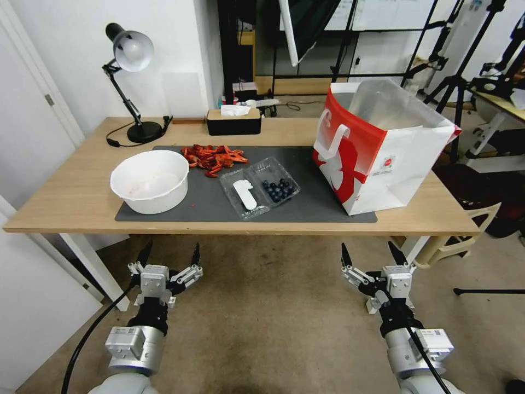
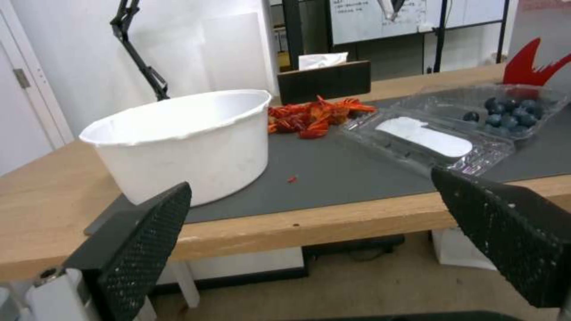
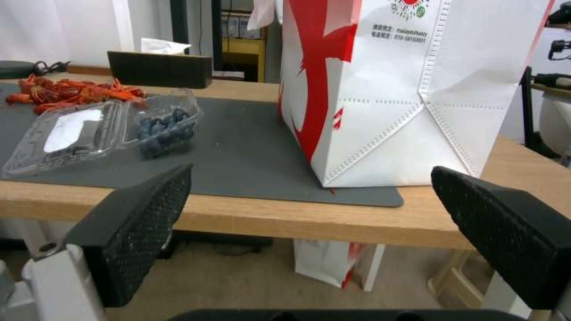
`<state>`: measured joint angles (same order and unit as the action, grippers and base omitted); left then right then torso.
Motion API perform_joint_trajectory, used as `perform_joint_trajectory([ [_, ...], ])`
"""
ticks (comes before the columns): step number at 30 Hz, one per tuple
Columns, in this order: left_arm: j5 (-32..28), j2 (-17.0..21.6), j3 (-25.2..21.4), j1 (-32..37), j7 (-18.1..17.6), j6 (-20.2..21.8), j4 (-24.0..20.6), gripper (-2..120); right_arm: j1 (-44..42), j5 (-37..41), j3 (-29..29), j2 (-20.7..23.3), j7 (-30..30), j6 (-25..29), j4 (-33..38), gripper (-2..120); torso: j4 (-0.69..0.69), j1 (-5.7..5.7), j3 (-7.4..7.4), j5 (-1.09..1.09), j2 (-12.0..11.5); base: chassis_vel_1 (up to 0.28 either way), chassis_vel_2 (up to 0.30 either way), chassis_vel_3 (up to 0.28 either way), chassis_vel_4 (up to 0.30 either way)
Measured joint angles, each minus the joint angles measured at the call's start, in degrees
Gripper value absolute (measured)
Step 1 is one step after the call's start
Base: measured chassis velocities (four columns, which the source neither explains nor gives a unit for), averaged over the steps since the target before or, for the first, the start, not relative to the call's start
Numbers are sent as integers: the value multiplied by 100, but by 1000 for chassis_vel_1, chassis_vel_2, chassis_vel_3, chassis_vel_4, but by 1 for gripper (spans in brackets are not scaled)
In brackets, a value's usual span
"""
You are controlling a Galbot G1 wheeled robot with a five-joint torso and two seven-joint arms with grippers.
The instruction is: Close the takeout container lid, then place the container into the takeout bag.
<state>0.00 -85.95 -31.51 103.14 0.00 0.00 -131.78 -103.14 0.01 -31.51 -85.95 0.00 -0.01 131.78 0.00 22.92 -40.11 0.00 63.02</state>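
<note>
The takeout container (image 1: 280, 189) lies open on the grey mat (image 1: 317, 202), blueberries in its right half. Its lid (image 1: 244, 195), clear plastic with a white sticker, lies flat to the left of the berries. Both wrist views show it too: the container (image 2: 506, 113) with its lid (image 2: 424, 136), and the container (image 3: 163, 127) with its lid (image 3: 68, 129). The red-and-white takeout bag (image 1: 383, 148) stands open at the mat's right end, also seen as the bag (image 3: 410, 84). My left gripper (image 1: 168, 257) and right gripper (image 1: 373, 257) are open in front of the table's front edge, holding nothing.
A white bowl (image 1: 150, 180) sits on the mat's left end, a pile of red crayfish (image 1: 213, 157) behind the container. A black tissue box (image 1: 234, 120) and a desk lamp (image 1: 131, 82) stand at the back of the wooden table (image 1: 65, 202).
</note>
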Motion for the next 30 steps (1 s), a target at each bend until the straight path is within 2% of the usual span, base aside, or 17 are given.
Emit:
perform_joint_trajectory([
  [19,-105,62,44,-36,-74,43,-9,100,-66,-158,80,-72,-38,-54,37,100,2,0,0,-1,0,0,0,0,0],
  [21,-357,213,166,-144,-260,162,-55,100,-176,-419,237,-193,-122,-162,98,100,0,0,0,0,0,0,0,0,0],
  [23,-806,493,385,-328,-592,385,-134,100,-356,-855,478,-390,-260,-348,207,100,-1,0,0,-2,0,0,0,0,0],
  [26,-1031,629,493,-416,-758,498,-174,100,-437,-1063,597,-484,-322,-434,259,100,0,0,0,-2,0,0,0,0,0],
  [28,-1541,937,734,-619,-1135,750,-263,100,-552,-1344,753,-615,-411,-548,328,100,-1,0,0,-2,0,0,0,0,0],
  [30,-1708,1042,818,-688,-1257,829,-294,100,-563,-1373,767,-618,-421,-559,335,100,0,0,0,-2,0,0,0,0,0],
])
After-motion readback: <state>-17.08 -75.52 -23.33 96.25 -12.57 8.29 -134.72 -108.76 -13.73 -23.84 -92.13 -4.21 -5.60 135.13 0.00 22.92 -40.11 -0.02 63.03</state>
